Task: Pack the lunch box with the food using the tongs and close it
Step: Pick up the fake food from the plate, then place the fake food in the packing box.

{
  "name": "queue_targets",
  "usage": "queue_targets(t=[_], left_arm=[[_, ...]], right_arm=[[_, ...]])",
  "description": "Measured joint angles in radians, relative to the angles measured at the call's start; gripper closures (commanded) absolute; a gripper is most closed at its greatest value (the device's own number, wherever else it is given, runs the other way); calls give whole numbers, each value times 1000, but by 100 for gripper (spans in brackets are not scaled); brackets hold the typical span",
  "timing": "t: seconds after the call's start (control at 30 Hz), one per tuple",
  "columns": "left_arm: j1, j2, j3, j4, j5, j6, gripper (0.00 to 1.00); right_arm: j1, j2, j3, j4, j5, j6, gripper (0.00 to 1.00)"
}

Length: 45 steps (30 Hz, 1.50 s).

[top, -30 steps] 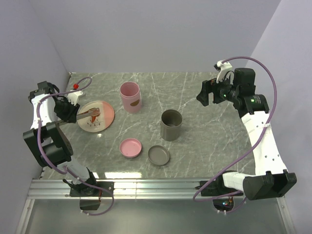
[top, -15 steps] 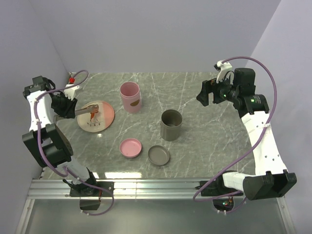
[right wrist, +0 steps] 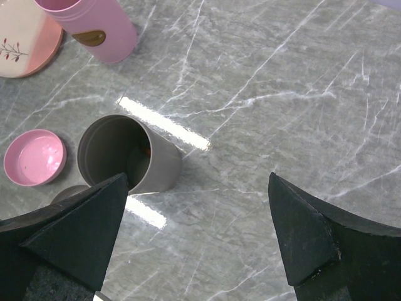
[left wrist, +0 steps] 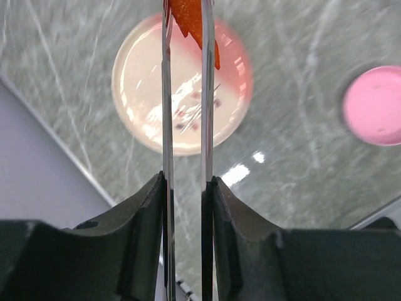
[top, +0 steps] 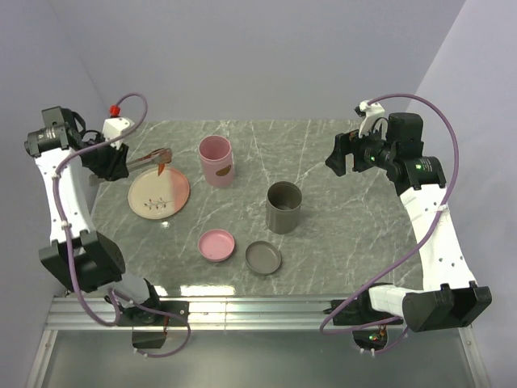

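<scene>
My left gripper (top: 113, 162) (left wrist: 186, 182) is shut on the silver tongs (top: 149, 157) (left wrist: 167, 94), its fingers squeezing the two thin arms. An orange-red piece of food (top: 161, 167) (left wrist: 191, 19) is pinched at the tongs' tips. It hangs above the far edge of the pink-rimmed plate (top: 158, 194) (left wrist: 144, 94). The lunch box stands open as two tubs, a pink one (top: 216, 159) (right wrist: 94, 28) and a grey one (top: 283, 207) (right wrist: 125, 153). Something orange shows inside the grey tub. My right gripper (top: 343, 158) (right wrist: 197, 188) hangs open and holds nothing, above the table to the right of the grey tub.
A pink lid (top: 216, 244) (left wrist: 376, 103) (right wrist: 34, 157) and a grey lid (top: 263, 257) lie side by side near the front of the marble table (top: 355, 226). The left wall runs close beside the left arm.
The left arm has risen and pulled back toward the far left, lifting the tongs with the orange piece off the plate. The right arm has stayed still.
</scene>
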<state>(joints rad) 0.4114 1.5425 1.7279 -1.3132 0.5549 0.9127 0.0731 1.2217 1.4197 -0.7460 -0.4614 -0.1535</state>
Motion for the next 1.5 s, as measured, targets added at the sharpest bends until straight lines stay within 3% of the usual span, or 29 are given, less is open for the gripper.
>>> queue_targets(t=[0.3,0.53,0.8,1.27,1.5], left_arm=[[-274,-97,119,-24,58,-177,100],[-591,-111,131,73,77,-364,100],[-851,-68,113,182,51,-475,100],[-979,-12,-24,306,-40,-515,99],[-979,-7,-75,330,-79,-515,89]], right_arm=[[0,0,0,0,0,4,1],[0,0,0,0,0,7,0],[0,0,0,0,10,8,0],[-23,18,5,-8,23,34,0],[-26,19,5,-18,22,34,0]])
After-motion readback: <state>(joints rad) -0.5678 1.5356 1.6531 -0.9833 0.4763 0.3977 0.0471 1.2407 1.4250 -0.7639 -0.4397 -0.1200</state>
